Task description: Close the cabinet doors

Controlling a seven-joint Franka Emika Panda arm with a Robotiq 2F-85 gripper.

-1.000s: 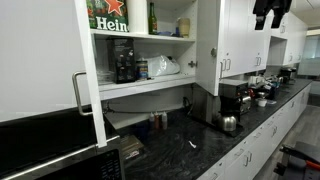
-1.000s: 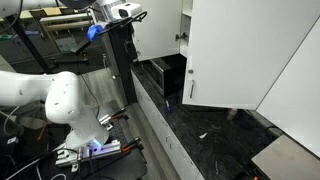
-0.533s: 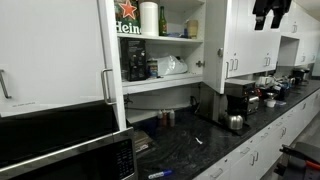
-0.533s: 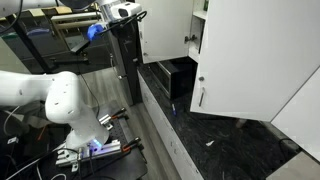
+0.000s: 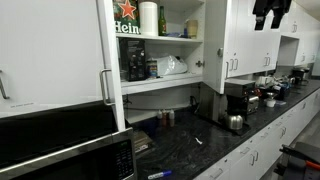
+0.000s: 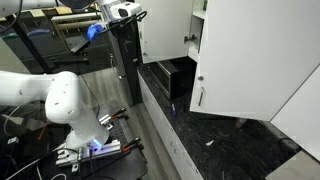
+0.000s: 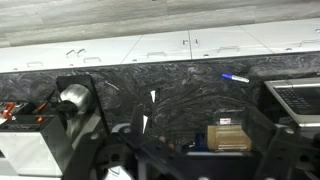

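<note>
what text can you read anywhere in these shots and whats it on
"Heine", white letters under a red star, the rest cut off: on the green box on the top shelf.
Labels on the bottles one shelf down: too small to read.
Label on the small box in the wrist view: blurred.

I see cabinet doors (image 5: pixel 80 45) open, shelves exposed: Heineken box (image 5: pixel 125 15), paper roll (image 5: pixel 149 18), plastic bag (image 5: pixel 172 66). Coffee maker (image 5: pixel 238 98) on black table (image 5: pixel 200 145).

Black marbled countertop (image 5: pixel 215 150), green Heineken box (image 5: pixel 126 15), paper towel roll (image 5: pixel 149 18), coffee machine (image 5: pixel 238 98), microwave (image 5: pixel 60 160)
</note>
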